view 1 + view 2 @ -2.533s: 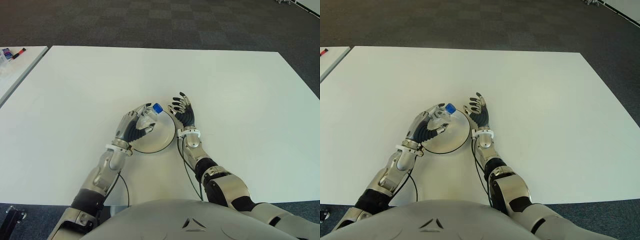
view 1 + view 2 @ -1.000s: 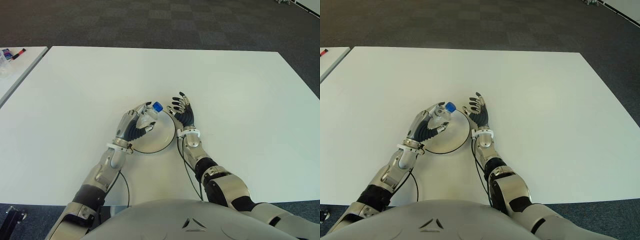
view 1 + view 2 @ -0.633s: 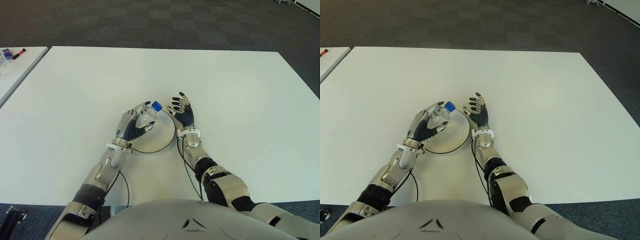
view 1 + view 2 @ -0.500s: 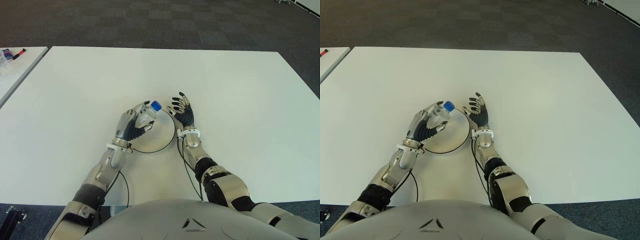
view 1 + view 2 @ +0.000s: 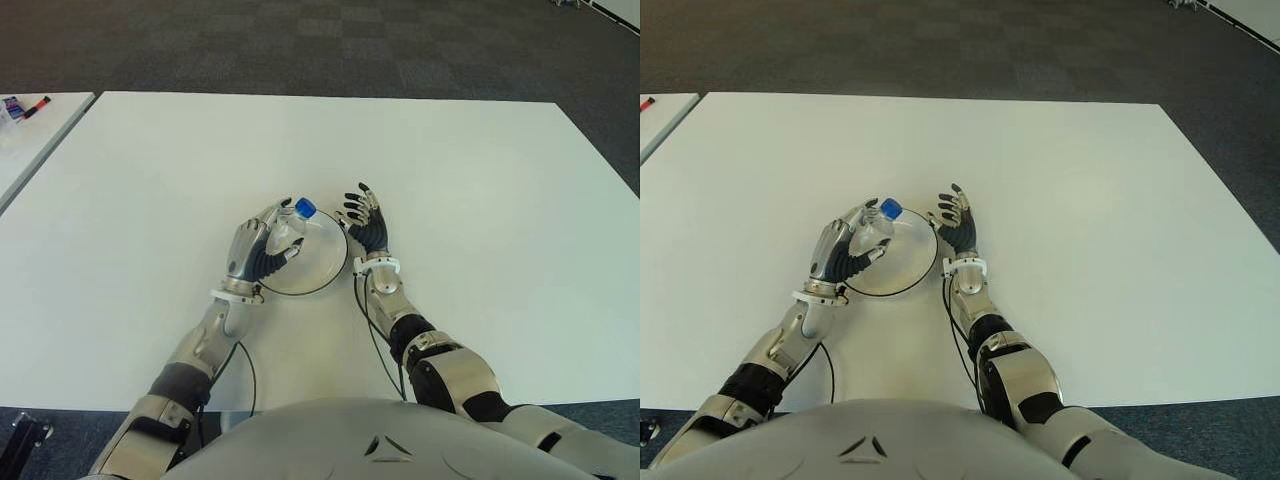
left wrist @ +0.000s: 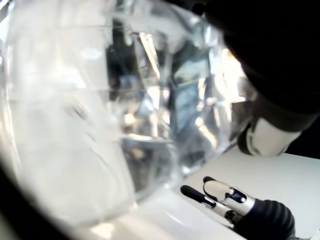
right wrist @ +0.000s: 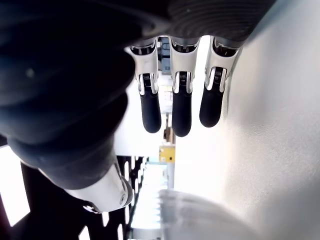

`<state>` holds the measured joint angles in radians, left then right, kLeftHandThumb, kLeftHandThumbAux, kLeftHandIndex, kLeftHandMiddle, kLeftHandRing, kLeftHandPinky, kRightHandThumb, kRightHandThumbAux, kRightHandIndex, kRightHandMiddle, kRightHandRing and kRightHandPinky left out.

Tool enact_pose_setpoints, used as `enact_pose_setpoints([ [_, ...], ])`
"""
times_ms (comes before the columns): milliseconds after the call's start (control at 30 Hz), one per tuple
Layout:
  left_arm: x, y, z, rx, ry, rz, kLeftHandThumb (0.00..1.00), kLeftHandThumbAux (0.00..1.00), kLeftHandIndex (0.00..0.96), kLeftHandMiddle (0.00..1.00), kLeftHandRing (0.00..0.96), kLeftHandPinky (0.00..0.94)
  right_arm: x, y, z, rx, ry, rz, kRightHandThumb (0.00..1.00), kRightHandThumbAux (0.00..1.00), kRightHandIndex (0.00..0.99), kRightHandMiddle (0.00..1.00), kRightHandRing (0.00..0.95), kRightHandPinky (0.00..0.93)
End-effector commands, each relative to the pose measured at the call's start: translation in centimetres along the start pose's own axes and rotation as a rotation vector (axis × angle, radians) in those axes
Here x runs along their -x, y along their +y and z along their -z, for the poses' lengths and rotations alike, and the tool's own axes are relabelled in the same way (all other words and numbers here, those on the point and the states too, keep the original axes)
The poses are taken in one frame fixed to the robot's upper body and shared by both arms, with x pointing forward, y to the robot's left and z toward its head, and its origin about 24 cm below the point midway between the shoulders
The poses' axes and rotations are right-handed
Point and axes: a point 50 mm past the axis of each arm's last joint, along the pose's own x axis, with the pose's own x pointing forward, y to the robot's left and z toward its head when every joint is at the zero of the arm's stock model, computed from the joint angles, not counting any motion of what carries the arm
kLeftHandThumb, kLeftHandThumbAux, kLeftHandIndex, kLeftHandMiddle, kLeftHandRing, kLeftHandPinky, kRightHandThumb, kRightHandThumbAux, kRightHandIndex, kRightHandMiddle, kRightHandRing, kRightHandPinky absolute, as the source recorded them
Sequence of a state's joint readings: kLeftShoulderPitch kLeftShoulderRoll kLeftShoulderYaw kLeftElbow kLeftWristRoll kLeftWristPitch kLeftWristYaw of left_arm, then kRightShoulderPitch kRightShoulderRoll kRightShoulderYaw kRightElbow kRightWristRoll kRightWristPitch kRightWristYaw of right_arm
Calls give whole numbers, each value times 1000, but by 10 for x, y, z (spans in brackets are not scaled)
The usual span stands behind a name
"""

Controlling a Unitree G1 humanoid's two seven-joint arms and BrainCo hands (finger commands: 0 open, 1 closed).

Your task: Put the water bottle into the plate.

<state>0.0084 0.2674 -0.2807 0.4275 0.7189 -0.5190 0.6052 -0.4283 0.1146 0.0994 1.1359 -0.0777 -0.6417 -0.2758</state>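
A clear water bottle (image 5: 288,231) with a blue cap (image 5: 305,208) is held tilted in my left hand (image 5: 252,250), cap pointing away and to the right. The bottle rests on the left part of a white plate (image 5: 318,266) with a dark rim. In the left wrist view the bottle's clear plastic (image 6: 125,110) fills the picture. My right hand (image 5: 364,220) stands just right of the plate's rim, fingers (image 7: 175,107) spread, holding nothing.
The white table (image 5: 480,180) stretches wide around the plate. A second table at the far left carries markers (image 5: 30,105). Dark carpet lies beyond the far edge. Thin cables (image 5: 375,340) trail from both wrists toward me.
My left hand has drawn the bottle a little left and away, and its cap now sits farther from my right hand. The right hand has stayed put.
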Motion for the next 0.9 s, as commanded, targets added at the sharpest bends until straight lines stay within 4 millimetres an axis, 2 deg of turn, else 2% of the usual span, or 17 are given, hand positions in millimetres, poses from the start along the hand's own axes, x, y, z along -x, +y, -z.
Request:
enact_pose_setpoints([
  [33, 9, -5, 8, -17, 33, 54, 531, 529, 71, 187, 205, 224, 13, 49, 8, -100, 123, -63, 282, 872, 84, 260, 268, 281],
  [267, 9, -5, 9, -18, 35, 60, 486, 505, 6, 119, 140, 158, 13, 48, 9, -100, 130, -71, 290, 875, 89, 262, 269, 283],
  [900, 8, -4, 13, -41, 31, 63, 380, 499, 0, 97, 107, 100, 13, 49, 8, -109, 127, -66, 299, 858, 81, 252, 262, 282],
])
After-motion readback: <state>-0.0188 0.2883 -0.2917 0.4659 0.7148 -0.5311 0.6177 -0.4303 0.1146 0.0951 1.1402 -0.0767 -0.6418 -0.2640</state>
